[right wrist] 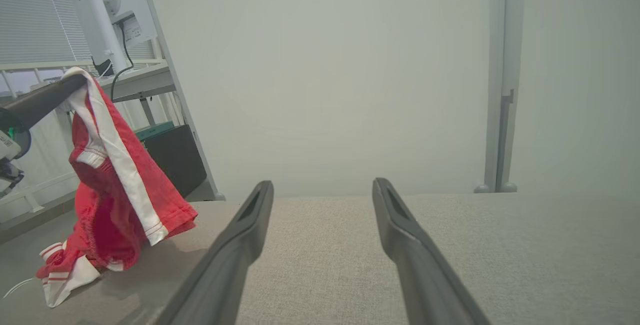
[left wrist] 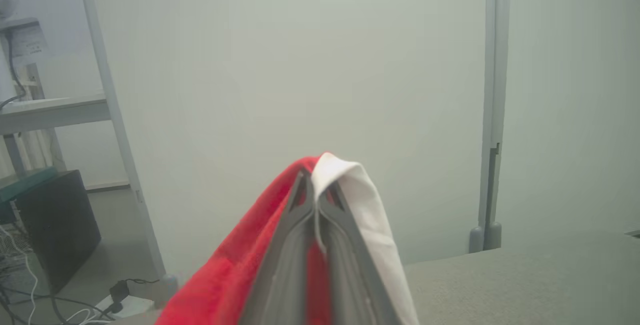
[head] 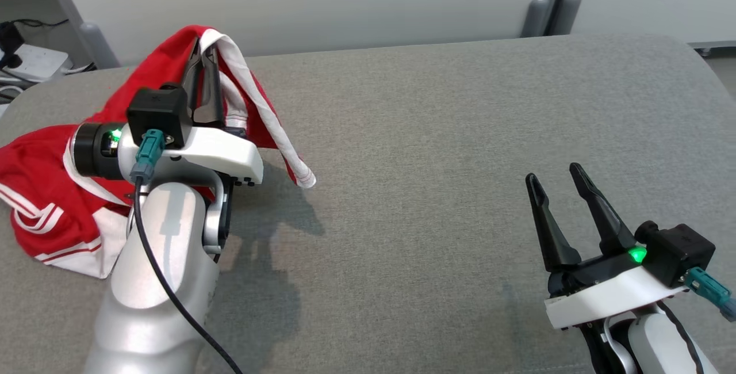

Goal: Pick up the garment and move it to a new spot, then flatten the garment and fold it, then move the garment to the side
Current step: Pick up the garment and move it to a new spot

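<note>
Left claw (left wrist: 316, 192) pinches the red-white garment (left wrist: 235, 265).

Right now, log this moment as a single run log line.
phase: pick up | left gripper: shut on garment, one end held up, the rest lying on table | right gripper: open, holding nothing

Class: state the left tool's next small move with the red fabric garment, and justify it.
Probably carry it rightward: the left tool is shut on the red fabric garment, its lower part resting at the left edge of the grey padded table; free surface lies rightward.
</note>
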Robot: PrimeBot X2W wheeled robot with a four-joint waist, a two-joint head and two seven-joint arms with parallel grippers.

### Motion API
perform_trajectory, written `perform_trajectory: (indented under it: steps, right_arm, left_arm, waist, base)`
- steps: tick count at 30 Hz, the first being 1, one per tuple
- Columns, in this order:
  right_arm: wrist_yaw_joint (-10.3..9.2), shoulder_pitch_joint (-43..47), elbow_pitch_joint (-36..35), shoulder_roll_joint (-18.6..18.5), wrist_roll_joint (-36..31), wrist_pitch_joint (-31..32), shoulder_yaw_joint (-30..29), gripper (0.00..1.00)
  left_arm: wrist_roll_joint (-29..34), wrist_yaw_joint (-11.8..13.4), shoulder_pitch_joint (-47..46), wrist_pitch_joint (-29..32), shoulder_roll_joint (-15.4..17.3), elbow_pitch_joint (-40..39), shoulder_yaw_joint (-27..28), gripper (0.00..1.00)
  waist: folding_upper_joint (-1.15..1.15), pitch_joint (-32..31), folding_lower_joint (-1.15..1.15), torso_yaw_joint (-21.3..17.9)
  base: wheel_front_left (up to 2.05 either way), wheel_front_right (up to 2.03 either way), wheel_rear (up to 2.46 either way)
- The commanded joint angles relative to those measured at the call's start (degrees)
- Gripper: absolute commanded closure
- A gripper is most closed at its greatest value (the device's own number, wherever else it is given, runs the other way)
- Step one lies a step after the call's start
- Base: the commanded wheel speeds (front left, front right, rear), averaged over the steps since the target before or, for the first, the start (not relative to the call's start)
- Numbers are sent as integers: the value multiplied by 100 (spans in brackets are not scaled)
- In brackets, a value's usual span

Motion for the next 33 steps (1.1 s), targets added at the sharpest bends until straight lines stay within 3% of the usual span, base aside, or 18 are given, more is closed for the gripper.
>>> perform_trajectory:
  steps: [1,12,20,33]
  right_arm:
    - [41,-51,-113,10,-31,-76,88,0]
    - [41,-32,-68,53,-37,-76,104,0]
    - [41,-83,-67,88,-16,-76,140,0]
    - [41,-213,-74,106,19,-76,170,0]
  left_arm:
    - [-54,-55,-167,6,122,-211,100,100]
    - [-254,-228,-714,168,20,-261,-728,100]
    - [-758,-122,-899,289,11,-201,-1458,100]
    - [-1726,-261,-368,324,10,1211,-2809,100]
  waist:
    - [0,-65,0,-145]
    - [0,-141,0,-716]
    - [0,-2,0,-1065]
    - [0,368,0,-1213]
  base:
    - [0,0,0]
    - [0,0,0]
    - [0,0,0]
    - [0,0,0]
